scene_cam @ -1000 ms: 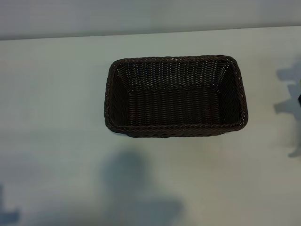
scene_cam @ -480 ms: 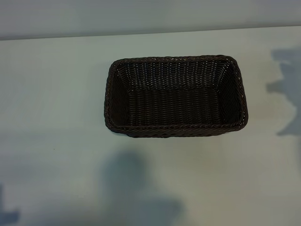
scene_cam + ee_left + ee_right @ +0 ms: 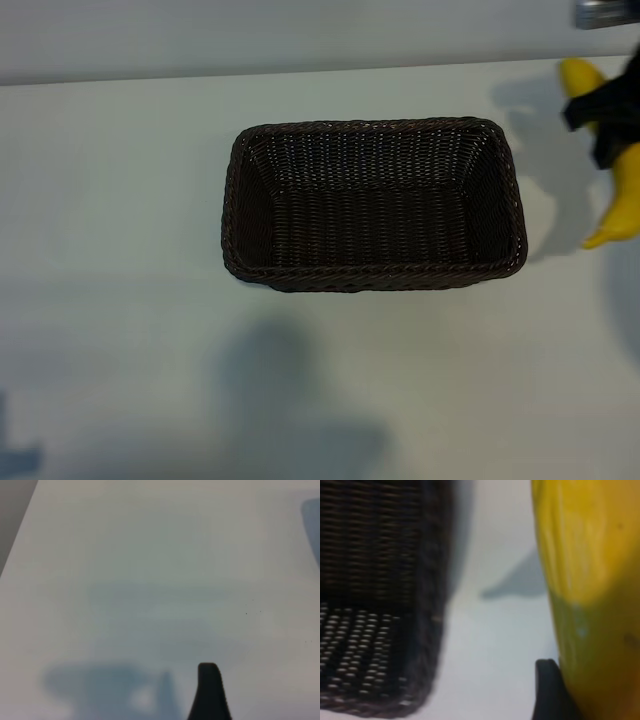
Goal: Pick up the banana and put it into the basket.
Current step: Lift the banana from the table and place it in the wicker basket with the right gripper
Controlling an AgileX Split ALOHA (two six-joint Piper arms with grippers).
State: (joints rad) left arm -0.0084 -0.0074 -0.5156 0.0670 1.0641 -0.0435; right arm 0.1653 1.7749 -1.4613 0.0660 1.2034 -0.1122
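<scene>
Right claw clamped round banana, aloft right of basket, outside rim. Left claw idle, open, empty. Risk: banana tip snagging rim; early release drops it on worktop.

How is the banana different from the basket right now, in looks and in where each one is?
The banana is bright yellow and smooth; the basket is dark brown woven wicker. The banana is a slim curved shape, the basket a much larger rectangle. The banana is held in the right gripper off the basket's right end, while the basket rests on the table, with nothing in it.
</scene>
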